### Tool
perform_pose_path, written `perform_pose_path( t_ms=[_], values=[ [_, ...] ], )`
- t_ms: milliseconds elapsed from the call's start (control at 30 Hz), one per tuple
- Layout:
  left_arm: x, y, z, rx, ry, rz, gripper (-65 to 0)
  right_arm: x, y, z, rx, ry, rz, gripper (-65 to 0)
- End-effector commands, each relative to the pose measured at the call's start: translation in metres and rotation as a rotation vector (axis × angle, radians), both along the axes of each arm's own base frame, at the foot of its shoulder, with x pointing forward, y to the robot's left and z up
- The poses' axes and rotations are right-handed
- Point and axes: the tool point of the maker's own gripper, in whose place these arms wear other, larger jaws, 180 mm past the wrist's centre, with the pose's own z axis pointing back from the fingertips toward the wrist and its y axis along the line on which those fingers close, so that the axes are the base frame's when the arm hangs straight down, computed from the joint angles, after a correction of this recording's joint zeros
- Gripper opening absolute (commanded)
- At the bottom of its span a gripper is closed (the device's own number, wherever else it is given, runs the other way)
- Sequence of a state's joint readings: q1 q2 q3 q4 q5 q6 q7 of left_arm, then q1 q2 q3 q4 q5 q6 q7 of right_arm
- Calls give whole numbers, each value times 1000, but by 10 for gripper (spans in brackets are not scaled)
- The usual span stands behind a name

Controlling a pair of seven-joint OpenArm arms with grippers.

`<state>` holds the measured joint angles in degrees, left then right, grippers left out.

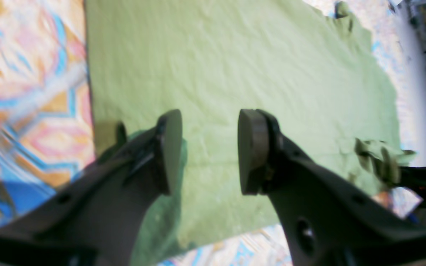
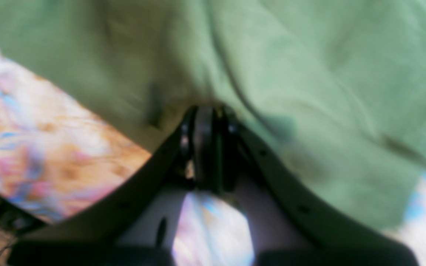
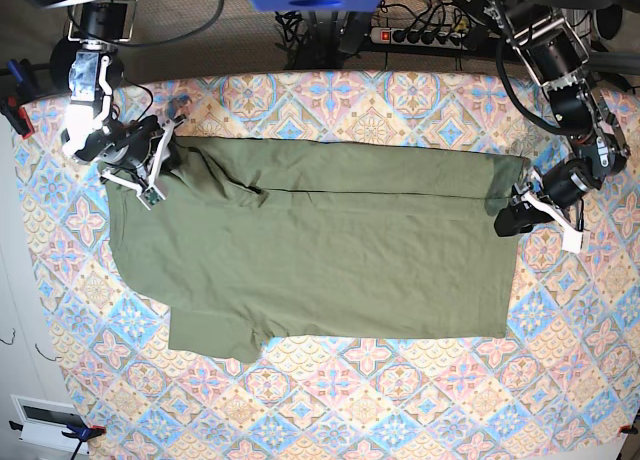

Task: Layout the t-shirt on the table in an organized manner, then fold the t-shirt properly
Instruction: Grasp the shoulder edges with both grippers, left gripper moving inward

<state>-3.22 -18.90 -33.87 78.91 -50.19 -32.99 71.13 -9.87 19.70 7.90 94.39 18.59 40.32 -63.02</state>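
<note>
The t-shirt [image 3: 320,245] lies spread across the middle of the table [image 3: 400,400]. It is soft and light, so I judge hems and corners the best hold. My right gripper [image 3: 165,145] pinches cloth near the far edge; my left gripper [image 1: 209,151] stands apart, empty.

No legible text or labels.

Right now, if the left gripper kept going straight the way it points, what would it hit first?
Most likely the t-shirt: the open left gripper points across the flat green cloth lying on the table. Nothing else shows in that line, though depth is unclear.
</note>
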Motion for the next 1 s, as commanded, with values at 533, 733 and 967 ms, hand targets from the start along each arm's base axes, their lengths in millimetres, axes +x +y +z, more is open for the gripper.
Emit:
perform_pose_path(
  t_ms=[533, 733, 967],
  values=[
    [-32, -37, -74, 198, 245, -215, -405, -7, -28, -15, -18, 55, -69, -609],
    [-62, -40, -103, 302, 356, -294, -406, -19, -32, -30, -10, 112, -92, -609],
    [-106, -36, -129, 440, 486, -439, -448, -45, -34, -41, -21, 169, -88, -609]
  ],
)
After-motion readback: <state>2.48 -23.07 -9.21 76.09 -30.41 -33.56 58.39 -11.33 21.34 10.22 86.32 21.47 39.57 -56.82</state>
